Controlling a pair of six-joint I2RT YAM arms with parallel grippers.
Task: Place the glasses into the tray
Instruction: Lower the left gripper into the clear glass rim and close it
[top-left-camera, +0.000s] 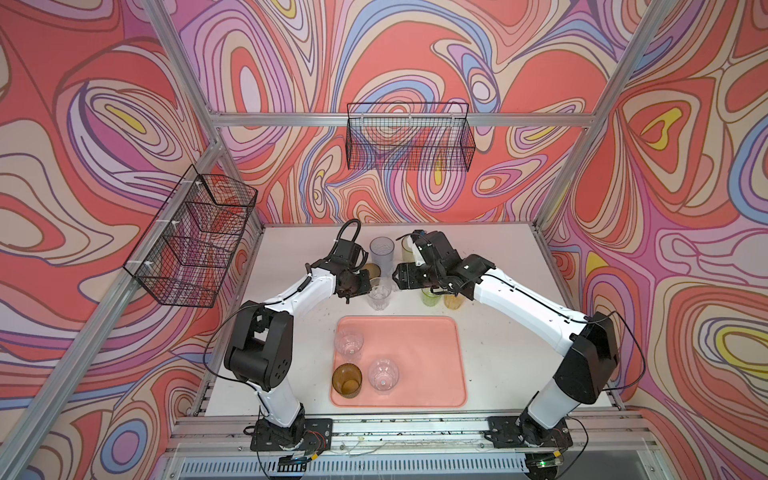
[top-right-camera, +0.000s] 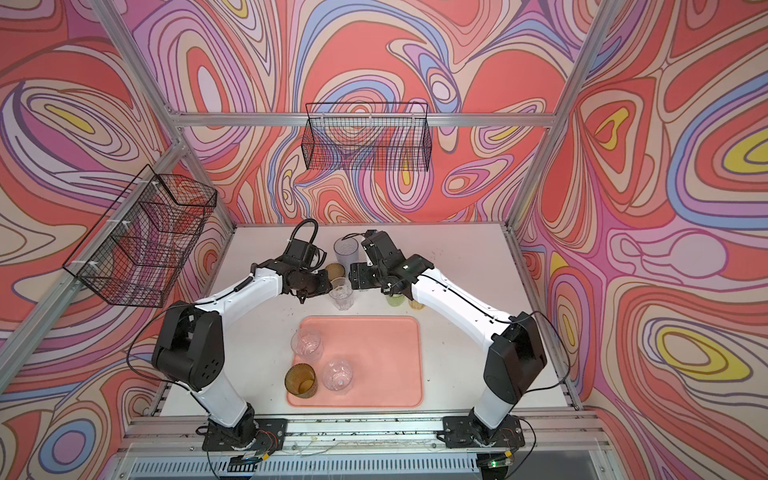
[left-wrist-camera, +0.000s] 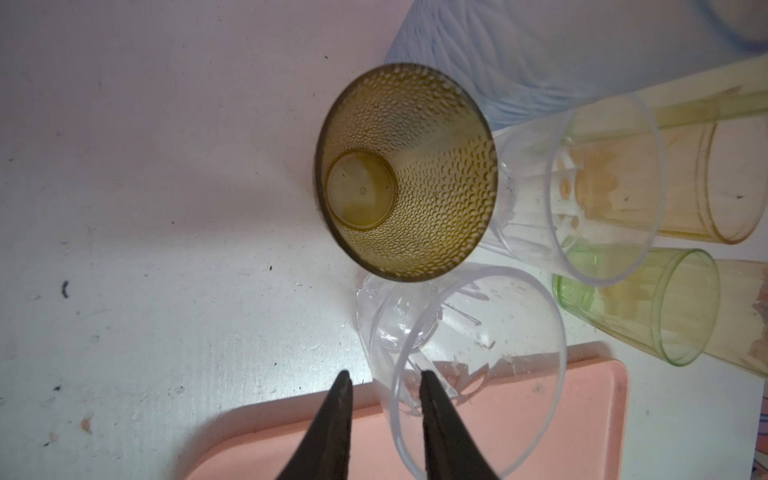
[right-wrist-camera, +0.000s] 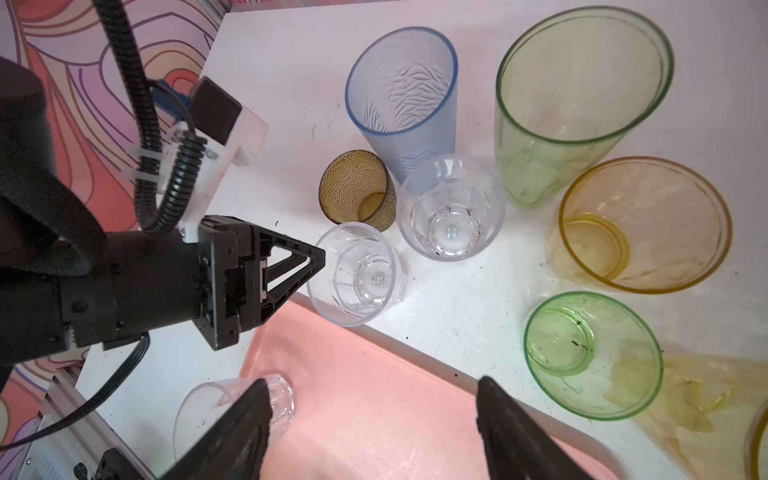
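left wrist view: the left pincer (left-wrist-camera: 383, 374) is part-way closed, its dark fingers (left-wrist-camera: 328, 432) straddling the wall of a short clear faceted glass (left-wrist-camera: 498, 316). one finger is inside the rim and the other outside. a sliver of gap shows beside the wall, so the pincer is open around it, not clamped. that glass stands upright on the white table (left-wrist-camera: 145, 208), and the corner of the salmon-pink tray (left-wrist-camera: 266, 440) lies close beside both pincer and glass. just past the fingertips stands a short brown dimpled glass (left-wrist-camera: 407, 174), right beside the clear one. farther out from the pincer are a second clear faceted glass (left-wrist-camera: 582, 187), a tall pale blue glass (left-wrist-camera: 519, 62), a short green glass (left-wrist-camera: 648, 307) and a yellow-orange glass (left-wrist-camera: 727, 174), all on the table, outside the tray.

the right pincer (right-wrist-camera: 374, 382) hangs wide open with nothing held. the tray's edge shows between its fingers, and the left pincer's glass stands ahead of its tips. in both top views the two pincers face each other across that glass. behind them, toward the arm bases, three glasses already stand in the tray: a clear tumbler (top-left-camera: 349, 341), another clear tumbler (top-left-camera: 383, 375) and a brown tumbler (top-left-camera: 347, 379).
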